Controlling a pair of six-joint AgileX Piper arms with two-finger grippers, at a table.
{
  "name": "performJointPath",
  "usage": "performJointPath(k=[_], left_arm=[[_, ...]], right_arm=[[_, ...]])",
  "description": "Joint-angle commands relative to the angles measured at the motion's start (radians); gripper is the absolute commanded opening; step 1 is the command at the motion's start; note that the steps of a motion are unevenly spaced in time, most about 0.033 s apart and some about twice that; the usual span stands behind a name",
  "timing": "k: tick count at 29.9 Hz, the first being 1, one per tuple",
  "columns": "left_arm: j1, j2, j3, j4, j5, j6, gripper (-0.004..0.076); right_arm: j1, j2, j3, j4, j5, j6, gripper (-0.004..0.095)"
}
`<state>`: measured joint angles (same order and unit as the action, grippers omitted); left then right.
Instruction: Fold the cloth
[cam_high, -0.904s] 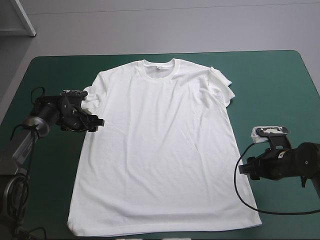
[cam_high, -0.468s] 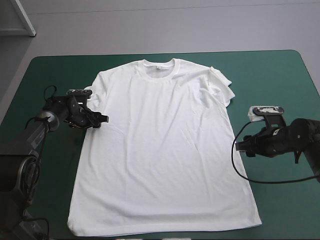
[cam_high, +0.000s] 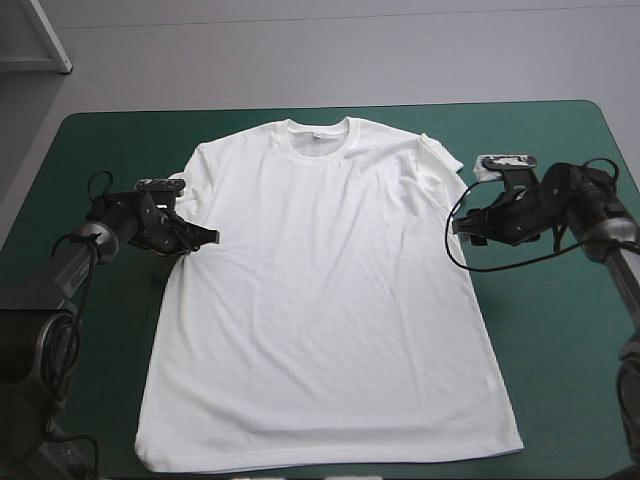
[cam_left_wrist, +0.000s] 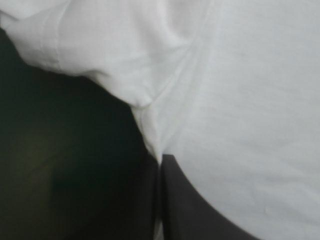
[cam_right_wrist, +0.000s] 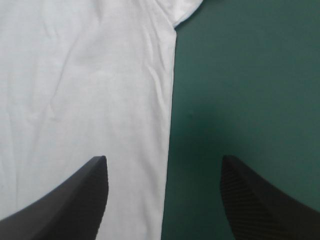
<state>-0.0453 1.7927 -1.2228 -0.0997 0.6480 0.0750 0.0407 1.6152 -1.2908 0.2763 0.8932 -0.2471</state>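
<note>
White T-shirt (cam_high: 320, 290), grasp stage: left pincer (cam_left_wrist: 160, 159) clamped on its armpit. The right pincer (cam_right_wrist: 163, 160), apart astride the side edge, should close next.

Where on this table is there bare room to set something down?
Bare teal-green table cover: the far right corner beyond the right sleeve of the white short-sleeved T-shirt, and the near right, between its side and the table edge. Crowded at both sleeves: left gripper, right gripper.

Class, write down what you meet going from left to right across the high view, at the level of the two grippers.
left gripper → T-shirt → right gripper
</note>
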Motion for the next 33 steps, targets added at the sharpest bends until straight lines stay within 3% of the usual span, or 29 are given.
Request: performJointPath(k=[1, 7, 19, 22, 26, 33], left_arm=[[0.002, -0.031, -0.021, -0.012, -0.001, 0.001, -0.0008], [0.002, -0.031, -0.021, -0.014, 0.001, 0.001, -0.0008], [0.002, -0.031, -0.021, -0.038, 0.003, 0.001, -0.0008], [0.002, -0.031, -0.021, -0.038, 0.003, 0.001, -0.0008], [0.002, -0.042, -0.021, -0.038, -0.004, 0.001, -0.0008], [0.002, -0.116, -0.073, -0.036, 0.016, -0.004, -0.0008]], right_arm=[[0.005, 0.056, -0.096, 0.047, -0.037, -0.030, 0.0602], [0.057, 0.206, -0.209, 0.049, -0.079, -0.044, 0.0536], [0.079, 0.374, -0.279, 0.054, -0.090, -0.007, 0.0522], [0.087, 0.376, -0.279, 0.057, -0.090, -0.011, 0.0370], [0.088, 0.362, -0.279, 0.059, -0.087, -0.025, -0.0022], [0.088, 0.276, -0.339, 0.049, -0.061, -0.025, -0.0019]])
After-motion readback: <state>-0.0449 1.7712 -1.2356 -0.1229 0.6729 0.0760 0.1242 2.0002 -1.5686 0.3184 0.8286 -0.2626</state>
